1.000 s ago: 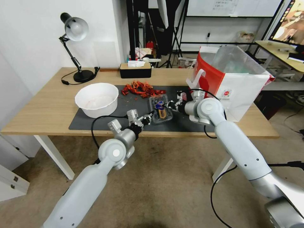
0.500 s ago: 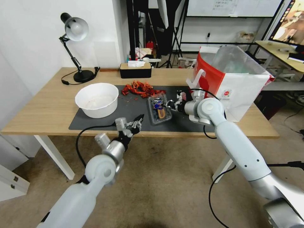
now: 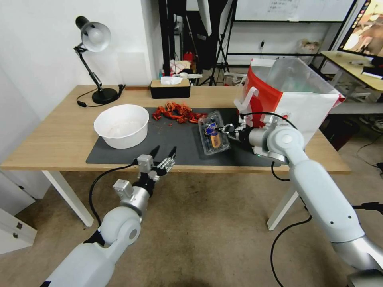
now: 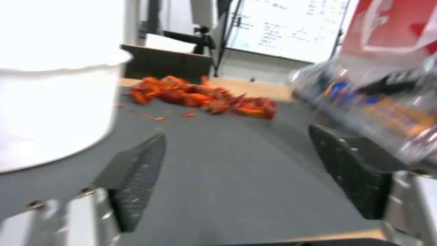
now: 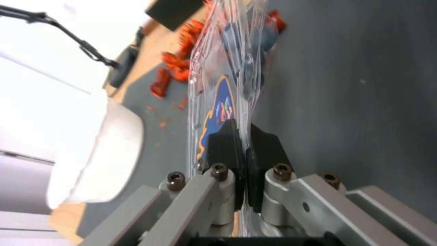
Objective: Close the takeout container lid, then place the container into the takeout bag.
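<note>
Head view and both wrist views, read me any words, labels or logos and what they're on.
None can be read.
Red round logo on the white-and-red paper takeout bag: too small.
Blue-and-orange sticker on the clear plastic takeout container: blurred.
Whiteboard writing: blurred.

White wall [image 3: 36, 48], wooden table [image 3: 52, 135]

Wooden table [image 3: 60, 131] with a dark mat [image 3: 175, 139] on it. On the mat: white bowl [image 3: 121, 125], red scraps [image 3: 177, 111]. Off the mat: desk lamp [image 3: 95, 52], black tissue box [image 3: 170, 88], takeout bag [image 3: 295, 101].
</note>
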